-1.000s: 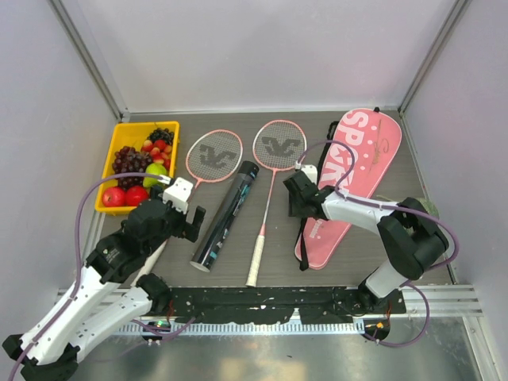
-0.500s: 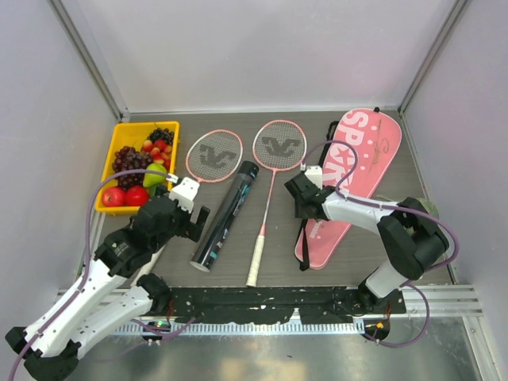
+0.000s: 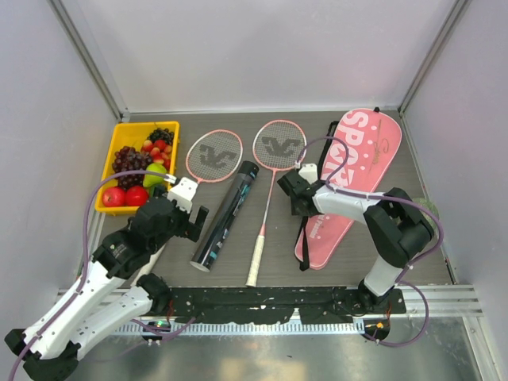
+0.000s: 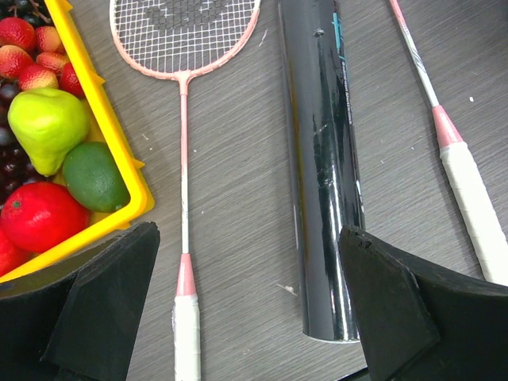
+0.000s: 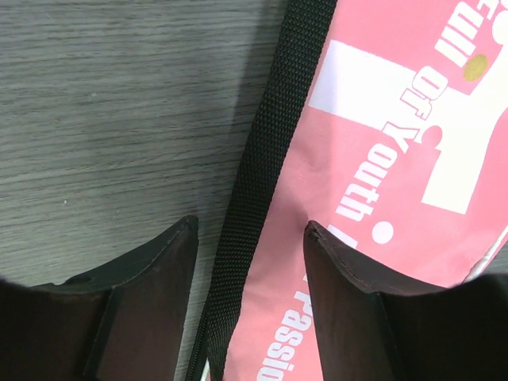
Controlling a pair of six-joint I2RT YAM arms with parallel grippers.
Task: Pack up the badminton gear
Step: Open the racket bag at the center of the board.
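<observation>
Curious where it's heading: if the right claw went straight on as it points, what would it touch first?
Probably the black strap beside the pink bag, lying between the open fingers of the right gripper; depth is unclear.

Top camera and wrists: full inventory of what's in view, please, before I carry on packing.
rackets: two, pink frames, white handles, mid-table, either side of the tube
tube: one, dark, between the rackets
bag: one, pink, right side
strap: one, black, along the bag's left edge
tray: one, yellow, back left, holding fruit
table: one, grey-brown wood grain
left fingers: two, black, open over the left racket's handle and tube
right fingers: two, black, open astride the strap
</observation>
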